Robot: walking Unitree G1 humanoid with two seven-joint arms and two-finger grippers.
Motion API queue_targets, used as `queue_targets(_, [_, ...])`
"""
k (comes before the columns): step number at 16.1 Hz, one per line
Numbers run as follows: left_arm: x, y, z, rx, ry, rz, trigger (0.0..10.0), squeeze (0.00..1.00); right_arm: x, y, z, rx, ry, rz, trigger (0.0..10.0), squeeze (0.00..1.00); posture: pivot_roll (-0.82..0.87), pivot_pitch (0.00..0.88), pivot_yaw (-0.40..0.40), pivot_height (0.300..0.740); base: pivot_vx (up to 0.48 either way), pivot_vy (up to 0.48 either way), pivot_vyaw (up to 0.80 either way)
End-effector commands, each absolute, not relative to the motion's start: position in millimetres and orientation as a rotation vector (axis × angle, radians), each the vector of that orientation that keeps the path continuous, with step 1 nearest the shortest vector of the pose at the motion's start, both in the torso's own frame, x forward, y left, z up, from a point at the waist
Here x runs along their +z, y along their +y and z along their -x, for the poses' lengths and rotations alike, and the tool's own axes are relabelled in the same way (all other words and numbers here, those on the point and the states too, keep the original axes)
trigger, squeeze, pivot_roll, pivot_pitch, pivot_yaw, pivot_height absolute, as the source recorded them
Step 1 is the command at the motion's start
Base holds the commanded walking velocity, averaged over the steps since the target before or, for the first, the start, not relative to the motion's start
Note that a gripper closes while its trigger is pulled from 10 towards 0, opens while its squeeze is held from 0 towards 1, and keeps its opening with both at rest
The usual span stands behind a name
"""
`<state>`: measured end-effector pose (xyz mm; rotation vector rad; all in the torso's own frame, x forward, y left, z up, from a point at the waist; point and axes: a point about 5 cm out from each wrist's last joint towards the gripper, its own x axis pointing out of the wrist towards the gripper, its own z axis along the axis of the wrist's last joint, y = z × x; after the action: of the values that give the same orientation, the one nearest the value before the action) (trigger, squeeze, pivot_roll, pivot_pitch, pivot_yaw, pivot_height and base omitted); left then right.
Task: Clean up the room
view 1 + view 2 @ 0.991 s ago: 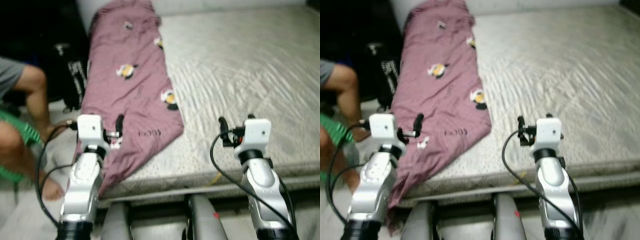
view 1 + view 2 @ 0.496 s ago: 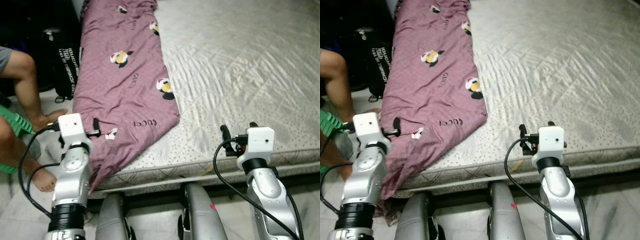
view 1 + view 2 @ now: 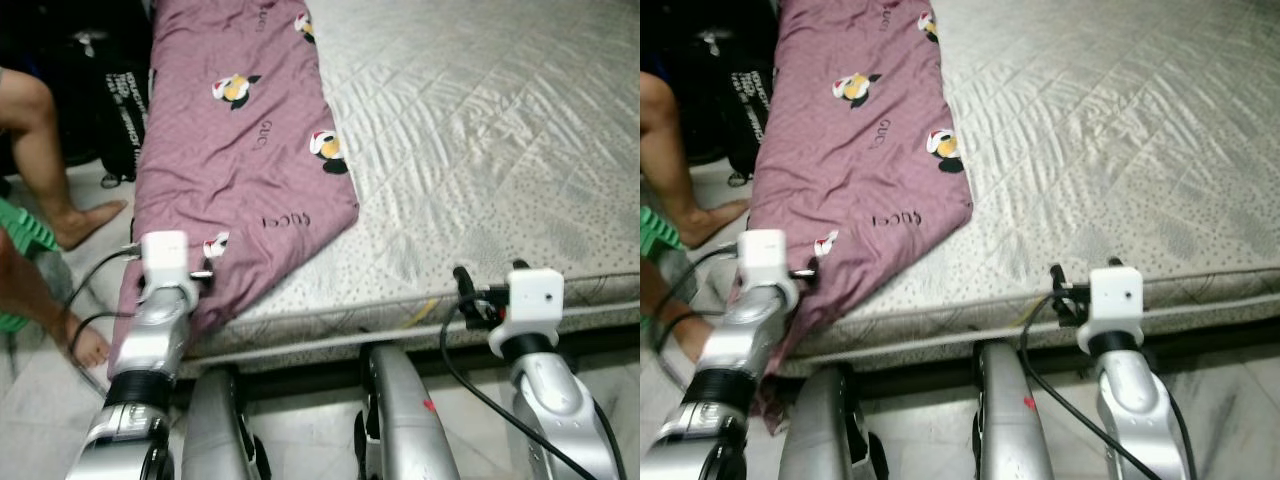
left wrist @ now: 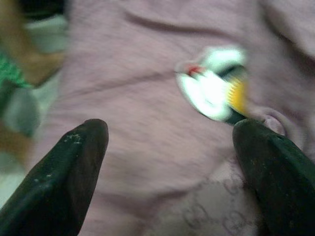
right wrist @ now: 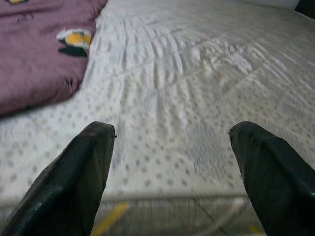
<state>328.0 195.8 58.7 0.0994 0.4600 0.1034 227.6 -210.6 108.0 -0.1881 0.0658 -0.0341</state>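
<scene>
In the left eye view, a mauve blanket (image 3: 235, 130) printed with small cartoon figures lies along the left side of the bed (image 3: 480, 150), from the upper left of the frame down to the near edge, where its lower corner spills over the mattress side toward the floor (image 3: 40, 400). The right two thirds of the mattress are bare, quilted grey. The left tool (image 3: 205, 272) sits at that draped corner, lower left; the right tool (image 3: 490, 280) hangs at the mattress edge, lower right. A person's legs (image 3: 50, 170) stand at the left edge. In the left wrist view, the fingers (image 4: 74, 167) are spread wide over blurred blanket cloth. In the right wrist view, the fingers (image 5: 88, 167) are parted above the dotted mattress.
</scene>
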Motion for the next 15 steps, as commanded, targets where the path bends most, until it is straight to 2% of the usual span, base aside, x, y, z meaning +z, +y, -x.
queue_targets(1, [52.1,186.7,-327.9,0.026,0.490,-0.144,10.0,0.00,115.0,-212.2,-226.3,-0.039,0.046,0.195,10.0,0.00,-0.18,0.162,0.038,0.533,0.000,0.000,0.00])
queue_targets(3, [46.4,161.8,-327.6,-0.121,0.510,-0.213,10.0,0.00,116.5,-212.9,-226.9,-0.040,0.044,0.198,10.0,0.00,-0.19,0.157,0.037,0.533,0.000,0.000,0.00])
queue_targets(4, [39.0,133.6,-321.1,-0.287,0.522,-0.245,10.0,0.00,118.2,-213.2,-228.7,-0.040,0.040,0.201,10.0,0.00,-0.20,0.153,0.035,0.533,0.000,0.000,0.00])
queue_targets(6, [31.5,105.9,-308.1,-0.478,0.504,-0.333,10.0,0.00,119.6,-213.4,-230.8,-0.037,0.034,0.207,10.0,0.00,-0.19,0.148,0.030,0.533,0.000,0.000,0.00])
queue_targets(10, [42.1,72.5,-286.4,-0.780,0.334,-0.545,10.0,0.00,120.9,-214.1,-235.7,-0.031,0.029,0.214,10.0,0.00,-0.19,0.136,0.023,0.533,0.000,0.000,0.00])
queue_targets(12, [56.7,71.2,-289.2,-0.749,0.201,-0.544,10.0,0.00,121.8,-213.4,-237.3,-0.031,0.024,0.215,10.0,0.00,-0.19,0.136,0.024,0.533,0.000,0.000,0.00])
queue_targets(13, [73.0,76.3,-297.9,-0.641,0.090,-0.490,10.0,0.00,122.2,-213.4,-237.1,-0.032,0.021,0.216,10.0,0.00,-0.19,0.138,0.024,0.533,0.000,0.000,0.00])
queue_targets(15, [100.7,105.5,-320.7,-0.350,-0.017,-0.380,10.0,0.00,122.1,-215.4,-234.0,-0.037,0.024,0.220,10.0,0.00,-0.20,0.144,0.023,0.533,0.000,0.000,0.00])
